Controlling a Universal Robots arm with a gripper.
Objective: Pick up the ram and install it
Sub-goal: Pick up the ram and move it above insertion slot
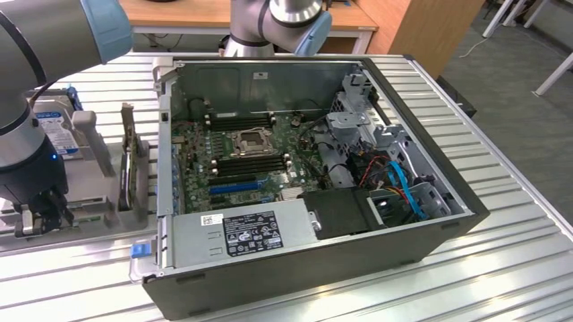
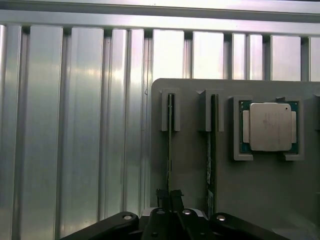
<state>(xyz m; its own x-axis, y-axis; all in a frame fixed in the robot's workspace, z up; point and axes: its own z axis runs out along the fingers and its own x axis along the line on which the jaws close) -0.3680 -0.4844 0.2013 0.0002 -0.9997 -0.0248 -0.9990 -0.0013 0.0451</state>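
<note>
Ram stick (image 2: 170, 135): near end buried between the pincer (image 2: 170, 194) tips clamped on it. Neighbouring stick (image 2: 213, 145), just beside the pincer: one end hidden behind the pincer's body. From the exterior view, the arm (image 1: 27, 114) covers much of the hard drive (image 1: 56, 131) beyond the pincer; label print too small to read.

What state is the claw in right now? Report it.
Claw: closed on the ram, which stands on edge in the grey holder.
</note>
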